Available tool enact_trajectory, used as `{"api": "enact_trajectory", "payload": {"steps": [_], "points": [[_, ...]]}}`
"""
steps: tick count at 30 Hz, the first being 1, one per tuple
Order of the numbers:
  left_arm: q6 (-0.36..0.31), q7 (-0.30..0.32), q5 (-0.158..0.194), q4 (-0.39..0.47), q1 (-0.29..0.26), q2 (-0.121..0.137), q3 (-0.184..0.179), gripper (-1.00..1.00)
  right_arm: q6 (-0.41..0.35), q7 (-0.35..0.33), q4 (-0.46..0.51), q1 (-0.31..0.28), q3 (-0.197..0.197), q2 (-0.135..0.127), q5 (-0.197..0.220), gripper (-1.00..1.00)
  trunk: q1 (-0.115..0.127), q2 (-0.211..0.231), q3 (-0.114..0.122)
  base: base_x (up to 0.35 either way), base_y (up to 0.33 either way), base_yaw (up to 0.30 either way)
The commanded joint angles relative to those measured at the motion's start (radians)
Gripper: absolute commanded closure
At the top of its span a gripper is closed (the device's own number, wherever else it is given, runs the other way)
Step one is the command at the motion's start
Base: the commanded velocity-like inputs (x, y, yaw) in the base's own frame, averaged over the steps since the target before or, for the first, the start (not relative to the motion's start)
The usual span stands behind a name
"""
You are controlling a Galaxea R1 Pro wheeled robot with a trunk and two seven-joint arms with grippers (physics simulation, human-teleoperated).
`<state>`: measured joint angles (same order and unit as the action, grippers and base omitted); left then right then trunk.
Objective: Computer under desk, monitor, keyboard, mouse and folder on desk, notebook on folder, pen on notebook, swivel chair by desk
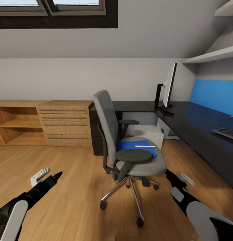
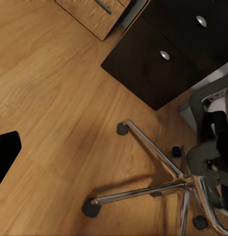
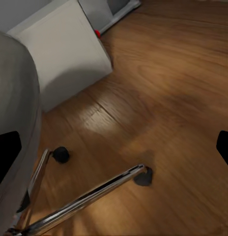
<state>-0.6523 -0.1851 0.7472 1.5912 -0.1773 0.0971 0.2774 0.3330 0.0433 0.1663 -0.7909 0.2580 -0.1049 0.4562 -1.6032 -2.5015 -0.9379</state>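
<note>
Blue folder (image 1: 136, 146) lies on the chair (image 1: 130, 147) seat, pen (image 1: 145, 146) atop it, desk (image 1: 197, 124) just beyond. Both grippers, left (image 1: 58, 175) and right (image 1: 167, 172), hang low and empty; finger spread unclear. Next, I'd guess: reach for the folder.

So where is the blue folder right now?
In the head view, the blue folder lies on the swivel chair seat, a pen on top, left of the desk.

One swivel chair (image 1: 130, 147), one folder (image 1: 134, 146), one pen (image 1: 145, 146)
</note>
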Motion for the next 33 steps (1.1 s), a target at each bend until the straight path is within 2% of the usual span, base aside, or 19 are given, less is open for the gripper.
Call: {"api": "enact_trajectory", "payload": {"steps": [1, 6, 9, 15, 20, 24, 33], "points": [[-0.004, -0.008, 0.011, 0.001, -0.001, 0.0, 0.0, -1.0, 0.003, 0.002, -0.001, -0.001, -0.01, 0.0, 0.009, -1.0, 0.0, 0.0, -0.001, 0.312, 0.0, 0.0], [-0.004, -0.008, 0.011, 0.0, -0.001, 0.003, 0.0, -1.0, 0.002, 0.003, -0.001, -0.001, -0.009, -0.005, 0.009, -1.0, 0.0, 0.0, -0.001, 0.257, 0.0, 0.0], [-0.004, -0.008, 0.011, 0.0, -0.001, 0.004, 0.0, -1.0, 0.001, 0.004, 0.0, -0.001, 0.001, -0.006, 0.023, -1.0, 0.0, 0.0, -0.001, 0.096, 0.0, 0.0], [-0.004, -0.008, 0.012, -0.002, -0.001, 0.005, 0.002, -1.0, -0.003, 0.004, 0.0, -0.001, 0.011, -0.034, 0.098, -1.0, 0.0, 0.0, -0.001, 0.017, 0.0, 0.0], [-0.003, -0.008, 0.013, -0.009, -0.001, 0.006, 0.011, -1.0, -0.004, 0.004, -0.001, -0.001, 0.012, -0.056, 0.136, -1.0, 0.0, 0.0, -0.001, 0.047, 0.0, 0.0], [-0.002, -0.008, 0.014, -0.017, -0.001, 0.006, 0.039, -1.0, -0.006, 0.005, 0.001, -0.001, 0.013, -0.064, 0.145, -1.0, 0.0, 0.0, -0.001, 0.231, 0.0, 0.0], [-0.001, -0.008, 0.014, -0.028, -0.001, 0.006, 0.047, -1.0, -0.014, 0.011, 0.009, -0.001, 0.013, -0.065, 0.146, -1.0, 0.0, 0.0, -0.001, 0.301, 0.0, 0.0]]}}
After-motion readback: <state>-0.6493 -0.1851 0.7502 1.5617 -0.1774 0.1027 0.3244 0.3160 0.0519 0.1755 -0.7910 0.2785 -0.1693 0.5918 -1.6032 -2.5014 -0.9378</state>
